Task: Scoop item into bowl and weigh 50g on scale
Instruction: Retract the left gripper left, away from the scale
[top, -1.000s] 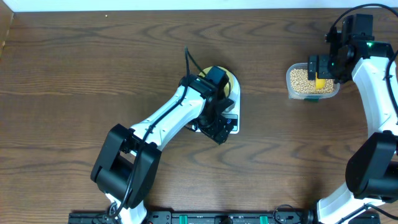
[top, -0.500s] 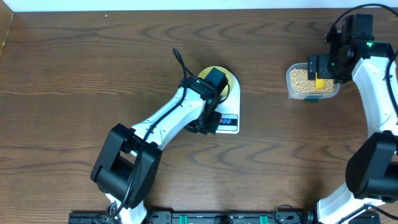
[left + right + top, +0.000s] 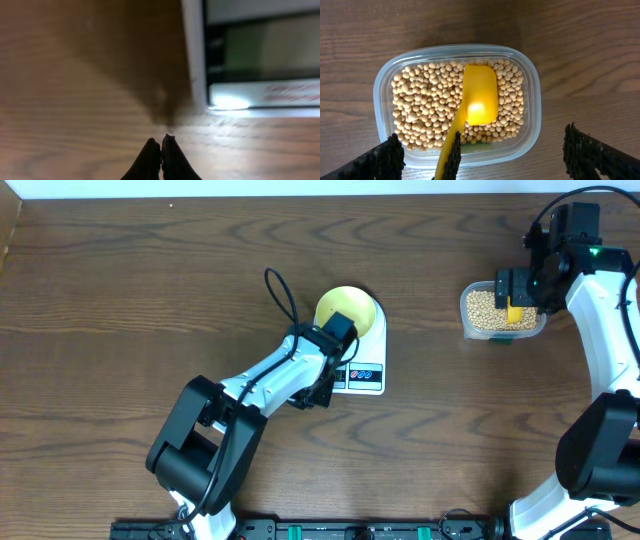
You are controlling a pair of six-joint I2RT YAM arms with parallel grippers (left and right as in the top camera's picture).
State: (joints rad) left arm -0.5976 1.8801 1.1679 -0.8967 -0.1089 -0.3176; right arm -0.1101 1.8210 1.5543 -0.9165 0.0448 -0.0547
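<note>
The pale yellow-green bowl [image 3: 347,310] stands empty on the back of the white scale [image 3: 366,376]. My left gripper [image 3: 320,387] is shut on nothing, low over the table at the scale's front-left corner. In the left wrist view its fingertips [image 3: 161,142] are pressed together just before the scale's white edge [image 3: 195,55]. The tan beans [image 3: 420,100] fill a clear tub [image 3: 532,100] at the right. A yellow scoop [image 3: 480,97] lies on them. My right gripper [image 3: 487,160] hangs open above the tub, the scoop's handle running between its wide-spread fingers.
The tub [image 3: 468,308] sits near the table's right edge, well to the right of the scale. A black cable [image 3: 278,295] loops up from the left arm beside the bowl. Bare wood lies between scale and tub.
My left gripper has shut and drawn back from over the scale to its front-left corner, uncovering the bowl and display. The right arm has not moved.
</note>
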